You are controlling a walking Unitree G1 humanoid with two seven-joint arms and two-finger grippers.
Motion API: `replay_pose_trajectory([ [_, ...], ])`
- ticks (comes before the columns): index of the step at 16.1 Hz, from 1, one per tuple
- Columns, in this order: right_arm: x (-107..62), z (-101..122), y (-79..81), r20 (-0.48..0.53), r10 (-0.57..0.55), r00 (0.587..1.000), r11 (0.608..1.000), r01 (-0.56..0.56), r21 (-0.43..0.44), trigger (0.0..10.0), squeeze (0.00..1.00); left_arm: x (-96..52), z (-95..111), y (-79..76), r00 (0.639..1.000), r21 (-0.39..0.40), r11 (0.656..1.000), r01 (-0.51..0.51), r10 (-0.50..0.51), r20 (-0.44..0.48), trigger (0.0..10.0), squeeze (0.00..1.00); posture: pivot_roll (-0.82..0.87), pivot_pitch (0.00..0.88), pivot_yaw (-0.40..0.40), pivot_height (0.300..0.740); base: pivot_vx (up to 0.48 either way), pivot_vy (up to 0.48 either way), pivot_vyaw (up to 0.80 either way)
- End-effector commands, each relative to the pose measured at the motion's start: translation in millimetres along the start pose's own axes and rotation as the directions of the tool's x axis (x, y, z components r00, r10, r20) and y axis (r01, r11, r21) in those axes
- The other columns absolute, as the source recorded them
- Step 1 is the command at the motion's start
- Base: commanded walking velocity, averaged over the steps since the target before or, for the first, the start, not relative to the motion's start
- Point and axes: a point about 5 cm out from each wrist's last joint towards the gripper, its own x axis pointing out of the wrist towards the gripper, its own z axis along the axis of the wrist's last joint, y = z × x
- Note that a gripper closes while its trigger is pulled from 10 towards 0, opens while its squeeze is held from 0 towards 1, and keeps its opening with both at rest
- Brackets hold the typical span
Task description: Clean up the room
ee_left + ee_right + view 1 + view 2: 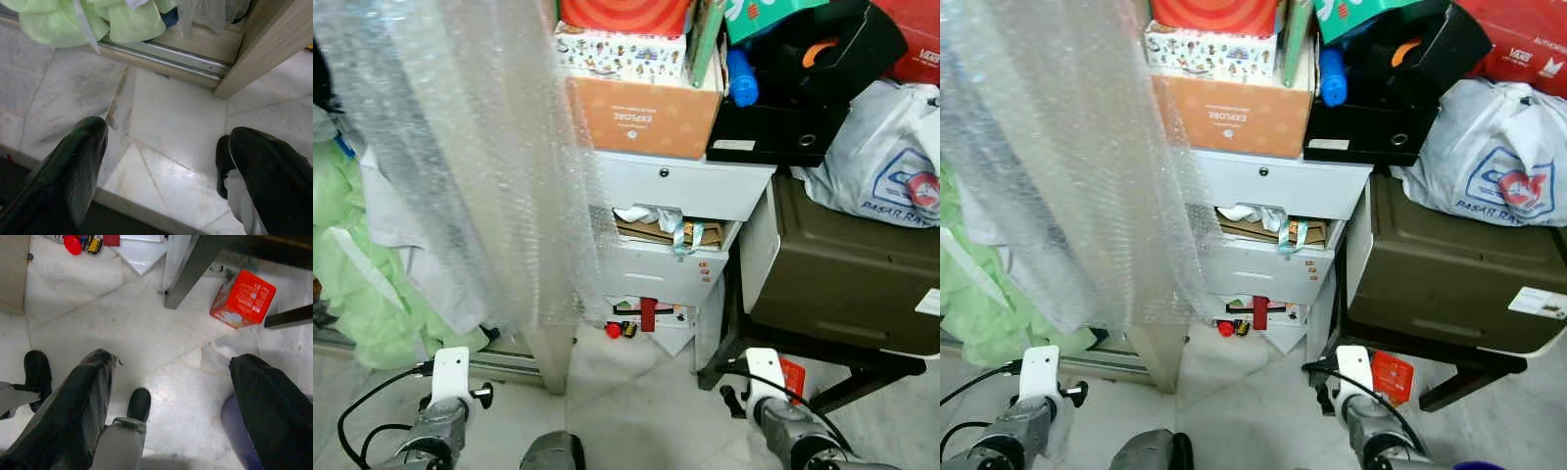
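Far left, I log pale green fabric point(352, 284) hanging in the open wardrobe, with one long sheet of bubble wrap point(470, 147) hanging in front of it and over a wooden post point(551, 357).

Near left, my left gripper point(161, 166) hangs low over the marble floor point(171, 117), its two black fingers spread wide with nothing between them.

Centre, one white drawer cabinet point(680, 186): I count three drawers. The top one is shut; the middle one stands ajar with cardboard, white paper and one teal ribbon point(680, 237) spilling out. On the floor at its foot lie small red items point(626, 328), too small for me to identify.

On top of the cabinet, one orange cardboard box point(646, 117) carrying one patterned box point(622, 51). Beside it, one black tray point(773, 132) holding a blue cylinder point(741, 80).

Right, one olive-brown bin point(847, 269) on a dark stand, with one white plastic bag point(886, 157) on its lid.

Near right, my right gripper point(171, 396) hangs over the floor, fingers apart and empty. One red carton point(243, 298) lies on the floor beside the stand's leg.
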Motion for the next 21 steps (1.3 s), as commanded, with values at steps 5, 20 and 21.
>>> replay_pose_trajectory([
  [5,-0.7,-4.8,-1.2,-0.007,0.005,1.0,1.0,-0.005,-0.031,10.0,0.0,0.4,2.1,-5.2,1.0,0.003,1.0,-0.005,0.005,-0.001,10.0,0.0,0.0,0.034,-0.027,0.74,0.0,0.332,0.0],
  [20,-0.9,-3.0,-2.0,0.019,0.005,1.0,0.997,-0.003,-0.08,10.0,0.0,-0.1,17.6,-37.6,0.997,0.052,0.998,0.03,-0.034,0.07,10.0,0.0,0.0,0.049,-0.017,0.74,0.0,0.05,0.0],
  [21,-0.9,-2.7,-1.9,0.021,0.006,1.0,0.997,-0.004,-0.083,10.0,0.0,-0.6,13.7,-39.1,0.997,0.049,0.998,0.031,-0.035,0.07,10.0,0.0,0.0,0.049,-0.017,0.74,0.0,0.0,0.0],
])
